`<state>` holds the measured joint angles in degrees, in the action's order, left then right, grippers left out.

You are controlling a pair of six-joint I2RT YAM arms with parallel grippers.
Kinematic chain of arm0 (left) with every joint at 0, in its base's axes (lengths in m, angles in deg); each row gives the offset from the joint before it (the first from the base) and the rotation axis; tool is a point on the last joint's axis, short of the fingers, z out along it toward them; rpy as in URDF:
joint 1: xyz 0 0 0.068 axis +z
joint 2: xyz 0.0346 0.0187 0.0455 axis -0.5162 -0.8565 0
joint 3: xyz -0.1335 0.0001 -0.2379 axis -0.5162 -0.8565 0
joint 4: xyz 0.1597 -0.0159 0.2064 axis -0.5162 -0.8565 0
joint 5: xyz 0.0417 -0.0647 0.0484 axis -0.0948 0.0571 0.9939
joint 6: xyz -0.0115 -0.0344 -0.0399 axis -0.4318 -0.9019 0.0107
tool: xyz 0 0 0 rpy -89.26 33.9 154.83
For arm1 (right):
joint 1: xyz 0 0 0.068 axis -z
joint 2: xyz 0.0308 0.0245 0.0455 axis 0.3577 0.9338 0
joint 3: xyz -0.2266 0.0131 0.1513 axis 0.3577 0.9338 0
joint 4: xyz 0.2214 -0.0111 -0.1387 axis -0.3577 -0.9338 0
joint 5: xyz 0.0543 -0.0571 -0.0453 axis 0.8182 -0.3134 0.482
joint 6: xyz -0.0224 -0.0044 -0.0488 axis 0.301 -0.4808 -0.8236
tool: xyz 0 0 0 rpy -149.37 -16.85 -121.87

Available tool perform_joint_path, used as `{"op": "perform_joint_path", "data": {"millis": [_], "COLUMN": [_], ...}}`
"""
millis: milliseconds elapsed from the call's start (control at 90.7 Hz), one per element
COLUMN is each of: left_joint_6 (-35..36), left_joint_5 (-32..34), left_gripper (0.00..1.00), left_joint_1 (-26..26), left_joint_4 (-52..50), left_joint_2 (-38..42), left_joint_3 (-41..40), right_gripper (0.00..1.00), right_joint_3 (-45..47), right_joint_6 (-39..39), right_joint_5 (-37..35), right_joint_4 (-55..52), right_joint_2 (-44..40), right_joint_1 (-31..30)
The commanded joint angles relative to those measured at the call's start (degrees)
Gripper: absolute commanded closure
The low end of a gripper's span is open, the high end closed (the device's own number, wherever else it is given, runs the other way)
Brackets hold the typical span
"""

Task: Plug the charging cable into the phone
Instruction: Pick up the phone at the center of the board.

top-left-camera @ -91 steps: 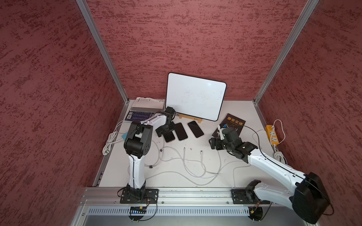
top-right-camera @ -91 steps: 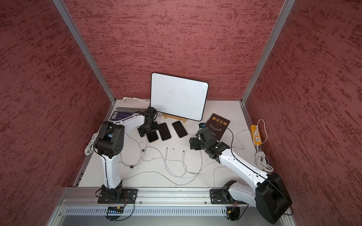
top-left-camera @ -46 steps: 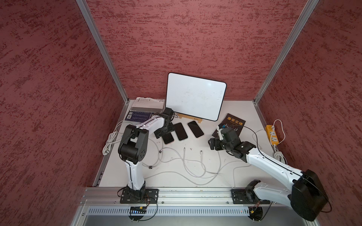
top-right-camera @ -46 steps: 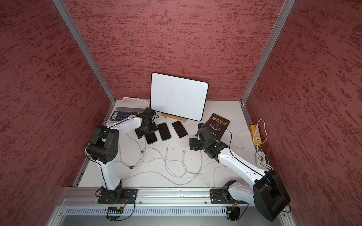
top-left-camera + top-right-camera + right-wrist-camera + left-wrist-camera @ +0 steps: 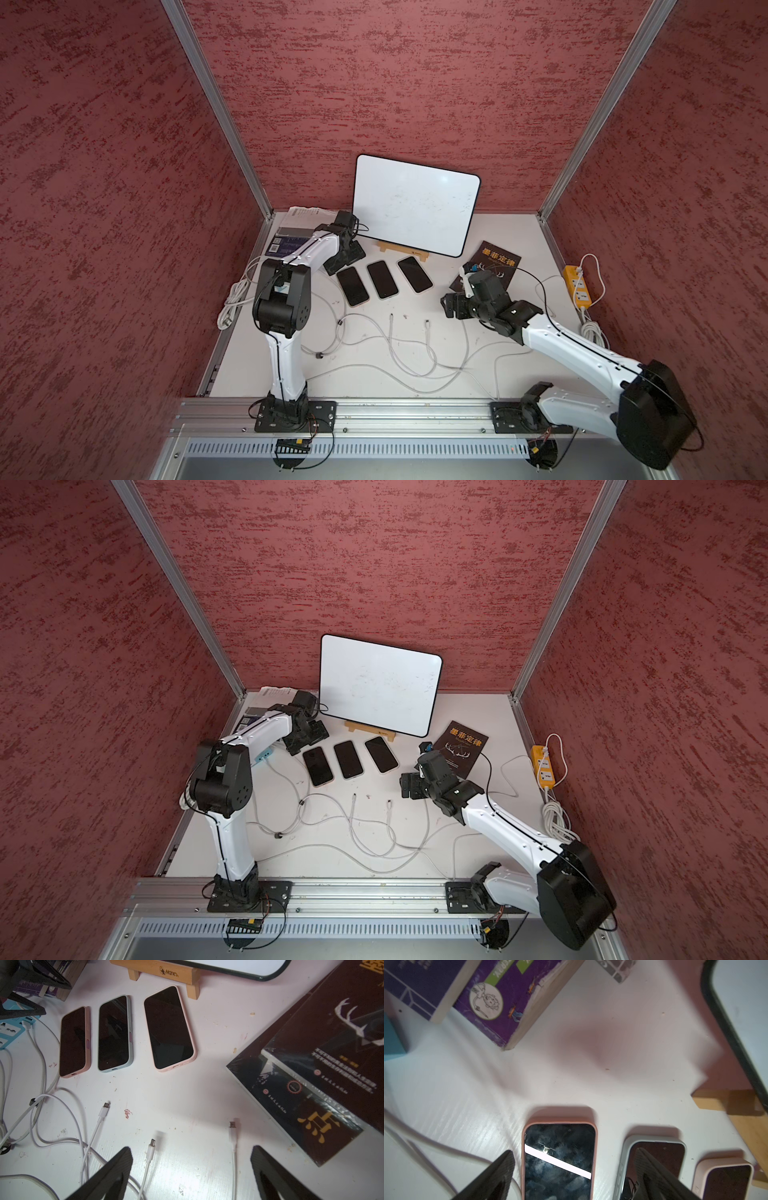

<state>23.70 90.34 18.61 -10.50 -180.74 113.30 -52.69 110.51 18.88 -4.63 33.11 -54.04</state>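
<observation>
Hovering over phone (image 5: 559,1176), left pincer (image 5: 574,1152) agape

Stand (image 5: 145,969): "Manes"; bk (image 5: 498,259): "墨菲定律"

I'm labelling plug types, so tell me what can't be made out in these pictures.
Left wrist view: the picture's edge cuts off the port end of the salmon-pink-cased phone.
Left wrist view: a black gripper finger covers part of the grey-cased phone.
Right wrist view: the white cable plug nearest the dark paperback book is blurred, type unclear.
In both top views the loose white cable ends are too small to identify.
</observation>
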Motion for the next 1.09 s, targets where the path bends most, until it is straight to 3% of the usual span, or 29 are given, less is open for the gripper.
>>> {"op": "perform_joint_path", "data": {"millis": [0,275,606,1080], "left_joint_6": [1.65,1.17,-1.02,-0.72], "left_joint_5": [-1.61,-1.95,0.91,2.48], "left_gripper": [0.06,0.05,0.04,0.03], "left_joint_1": [-0.01,-0.65,-1.71,-2.38], "left_joint_4": [-0.29,-0.14,1.10,-0.37], "left_joint_2": [-2.15,-5.45,-0.68,3.65], "left_joint_3": [2.66,1.03,-6.01,-4.67], "right_gripper": [0.07,0.07,0.06,0.06], "right_joint_3": [-0.07,-0.40,-0.51,-0.75], "right_joint_6": [-0.58,-0.86,-1.06,-1.13], "right_joint_5": [0.71,1.37,0.46,0.41], "right_joint_4": [1.03,1.08,0.77,0.51], "right_joint_2": [0.15,1.25,1.42,1.53], "right_joint_1": [-0.49,-0.49,-0.44,-0.49]}}
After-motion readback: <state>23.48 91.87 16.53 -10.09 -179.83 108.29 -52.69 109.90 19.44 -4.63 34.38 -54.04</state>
